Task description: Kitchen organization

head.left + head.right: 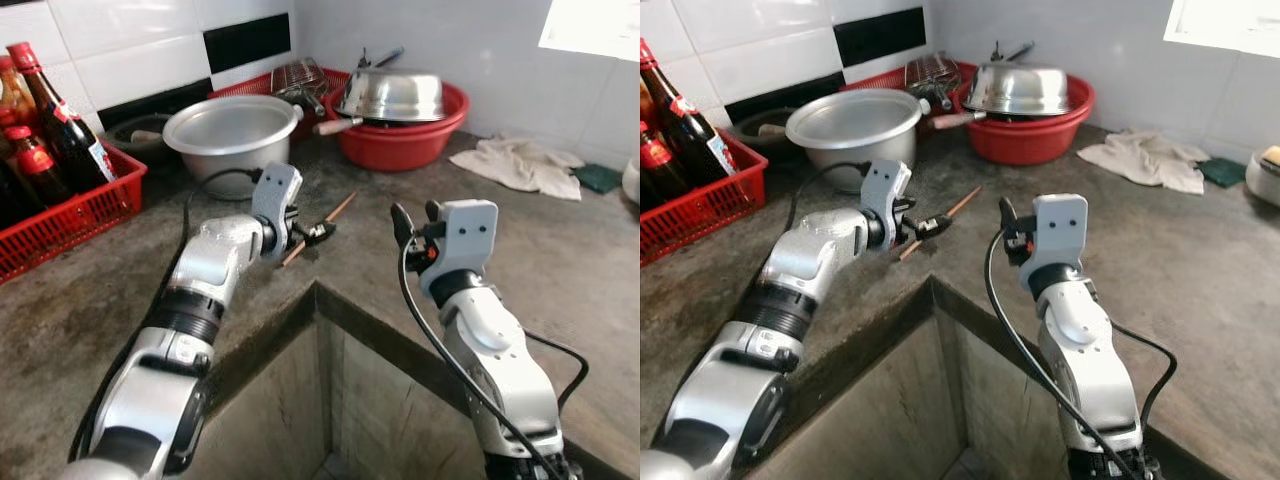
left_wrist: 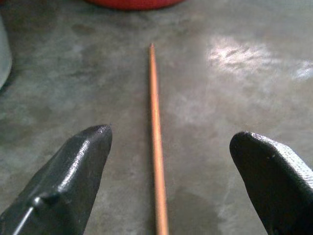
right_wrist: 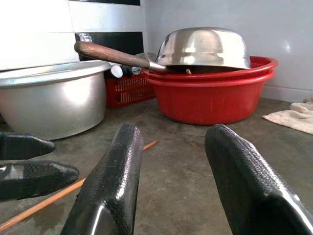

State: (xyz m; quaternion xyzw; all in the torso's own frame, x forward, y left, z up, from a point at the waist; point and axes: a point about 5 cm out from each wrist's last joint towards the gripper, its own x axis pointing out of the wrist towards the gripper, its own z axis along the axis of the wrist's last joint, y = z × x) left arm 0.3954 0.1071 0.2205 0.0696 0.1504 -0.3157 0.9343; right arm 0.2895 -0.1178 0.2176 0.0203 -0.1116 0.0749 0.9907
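A thin orange-brown chopstick point(image 1: 340, 208) lies flat on the grey concrete counter point(image 1: 560, 250), in front of the silver pot. My left gripper point(image 1: 320, 232) is low over its near end and open. In the left wrist view the chopstick point(image 2: 155, 132) runs between the two spread black fingers point(image 2: 78, 166), with no contact visible. My right gripper point(image 1: 415, 218) is held up above the counter near the sink corner, open and holding nothing. In the right wrist view the chopstick point(image 3: 49, 199) and the left gripper's fingers point(image 3: 29, 164) lie ahead of it.
A silver pot point(image 1: 232, 125) stands behind the chopstick. A red basin point(image 1: 400, 145) holds an upturned steel bowl point(image 1: 392, 95) and a wooden-handled tool point(image 3: 112, 55). A red crate point(image 1: 70, 210) of bottles sits far left, a cloth point(image 1: 520, 160) at the right. The sink point(image 1: 330, 400) drops away below the arms.
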